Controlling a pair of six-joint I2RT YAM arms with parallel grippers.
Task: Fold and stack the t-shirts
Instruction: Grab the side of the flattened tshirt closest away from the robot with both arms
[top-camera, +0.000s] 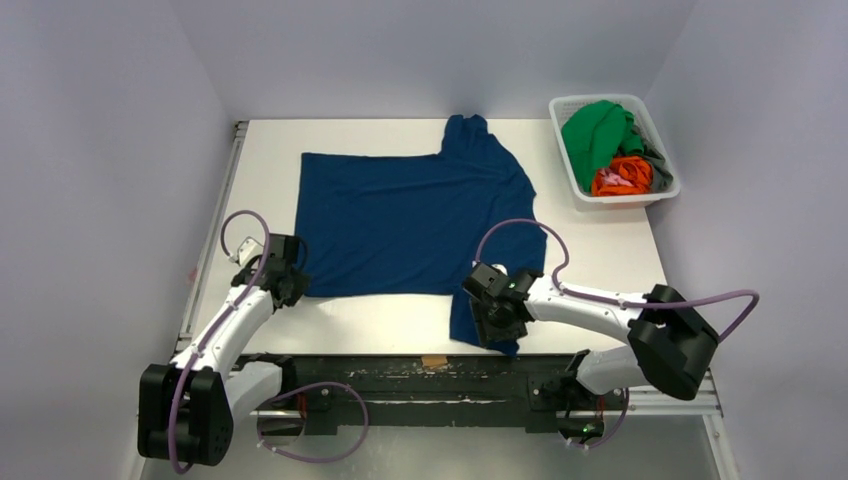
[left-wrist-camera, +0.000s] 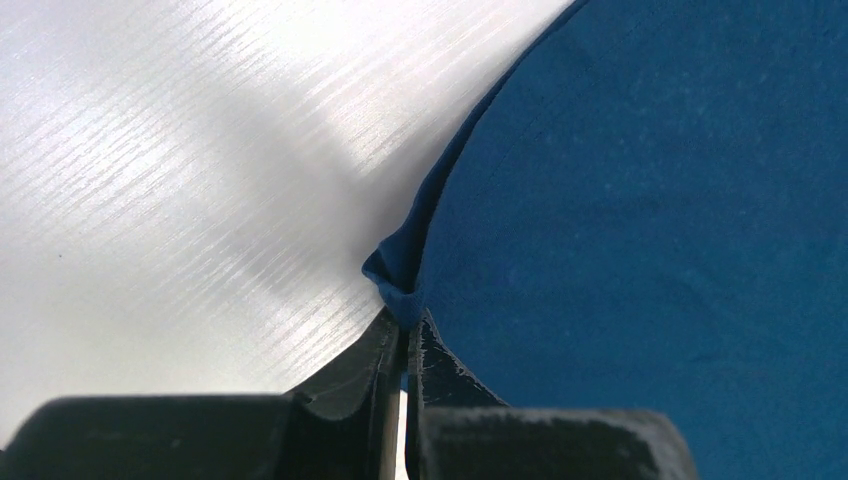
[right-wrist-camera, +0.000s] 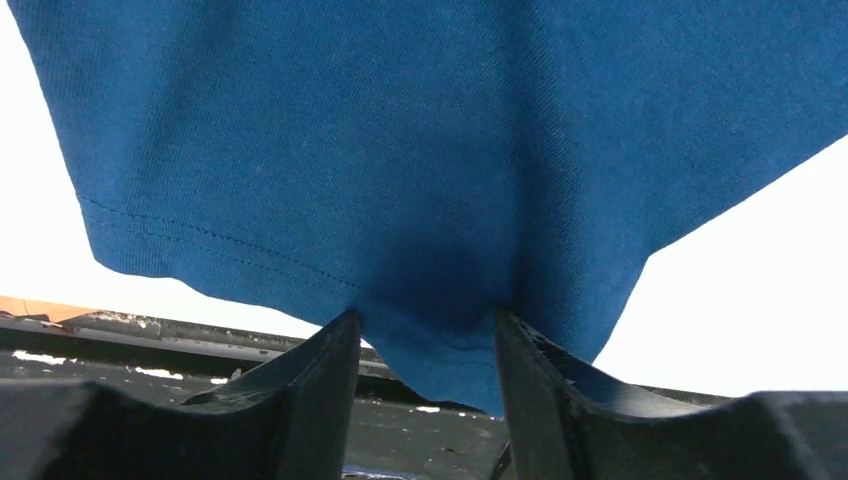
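Left gripper (top-camera: 290, 275) is clamped tight on a corner of the blue shirt (top-camera: 410, 220), low over the table (top-camera: 600, 245) toward its left side. In the left wrist view the fingers (left-wrist-camera: 370, 365) meet with no gap, and a small pinch of blue cloth sticks up from between their tips. From that pinch the shirt's edge curves away over the bare white tabletop.

Right gripper (top-camera: 497, 325) sits close to the table's near edge, right of its middle, at the shirt's nearer sleeve (top-camera: 480, 320). Its jaws stand apart, one on each side of the sleeve, and the hemmed cloth fills the gap between them. I cannot tell whether they press on it.

The blue shirt lies spread flat and sideways over the middle of the table. Its bottom edge faces the table's left side, and its other sleeve (top-camera: 468, 135) points to the far edge.

A white basket (top-camera: 560, 105) stands at the table's far right corner. In it are a green shirt (top-camera: 595, 130), an orange shirt (top-camera: 622, 177) and a bit of dark grey cloth (top-camera: 657, 160).
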